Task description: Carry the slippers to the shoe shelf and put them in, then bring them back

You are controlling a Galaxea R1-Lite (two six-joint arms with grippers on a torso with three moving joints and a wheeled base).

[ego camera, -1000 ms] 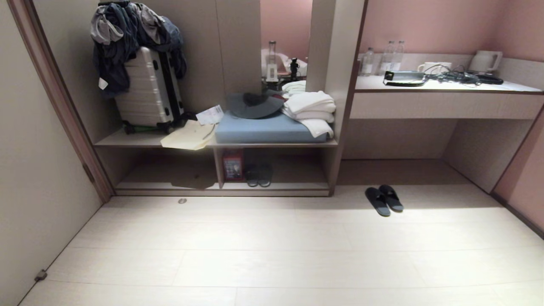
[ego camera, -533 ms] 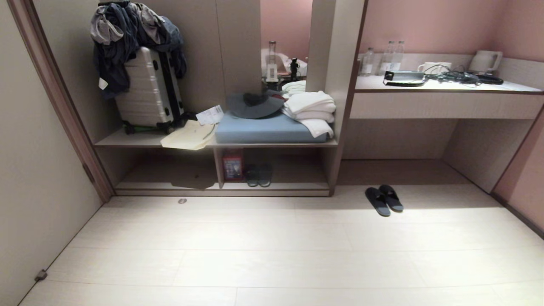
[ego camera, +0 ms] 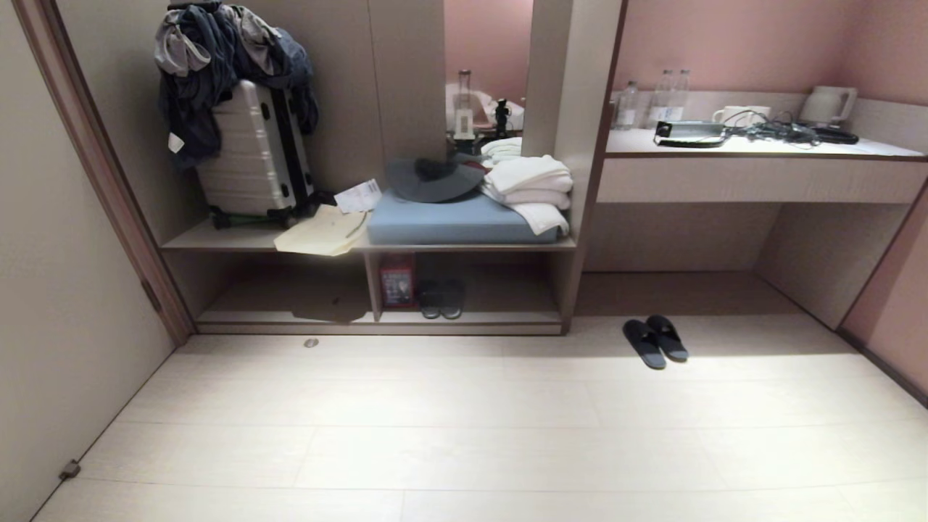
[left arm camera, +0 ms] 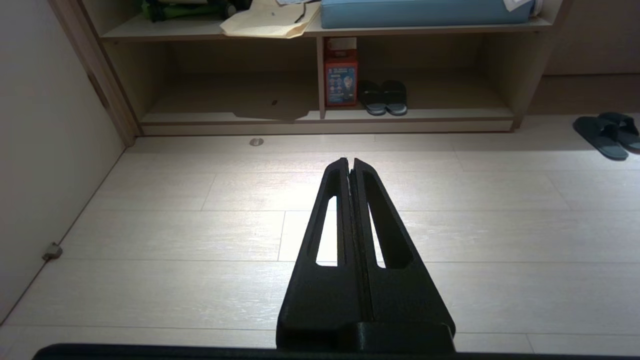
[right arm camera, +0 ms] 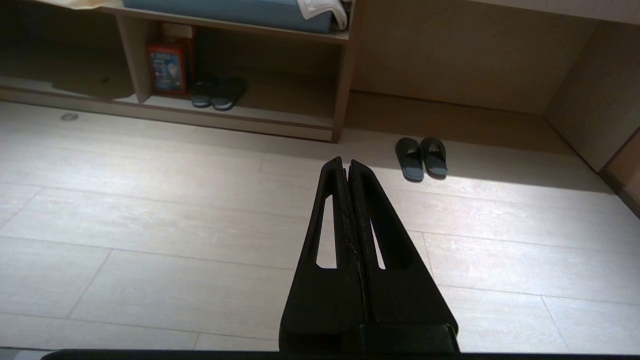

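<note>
Our slippers (ego camera: 655,341) lie side by side on the floor (ego camera: 464,435) just outside the desk recess, right of the shoe shelf (ego camera: 493,290), where another pair (ego camera: 441,299) already sits. Both our claws are pressed together and empty, the left gripper (left arm camera: 349,162) and right gripper (right arm camera: 342,162) hanging well short of them. The slippers lie ahead and right, long axes running roughly away from us, so our right arm looks nearer.
</note>
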